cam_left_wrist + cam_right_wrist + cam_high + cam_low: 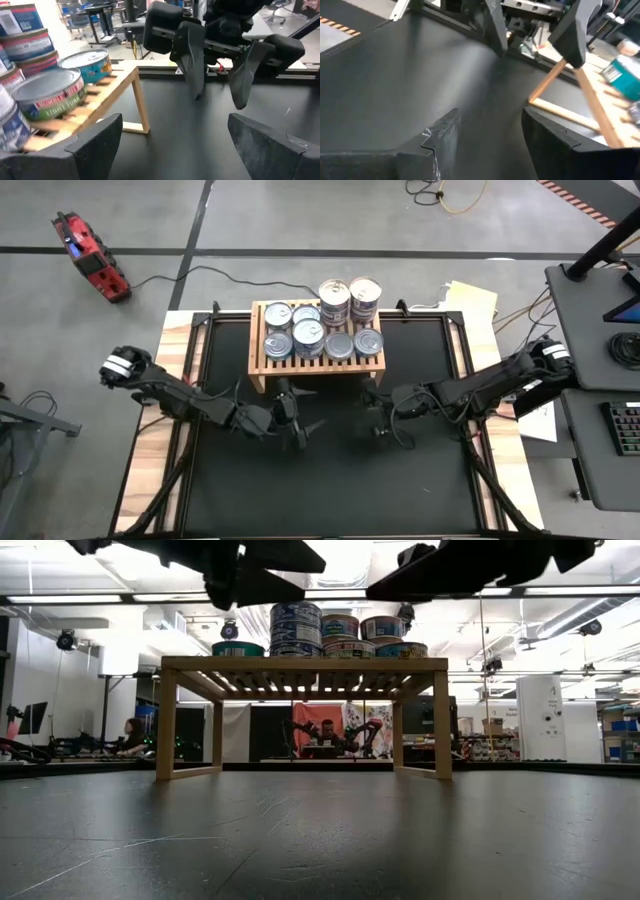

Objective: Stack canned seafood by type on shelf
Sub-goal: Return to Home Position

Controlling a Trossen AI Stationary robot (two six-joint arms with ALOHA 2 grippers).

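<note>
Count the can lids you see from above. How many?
8 lids on the shelf: four in the back row, four in the front row. Some are stacks, so more cans sit hidden underneath.

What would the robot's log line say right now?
cans: stacked on shelf | left hand: open, empty | right hand: open, empty

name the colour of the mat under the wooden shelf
Black; the table mat below the light-wood slatted shelf shows best in the high view.
</note>
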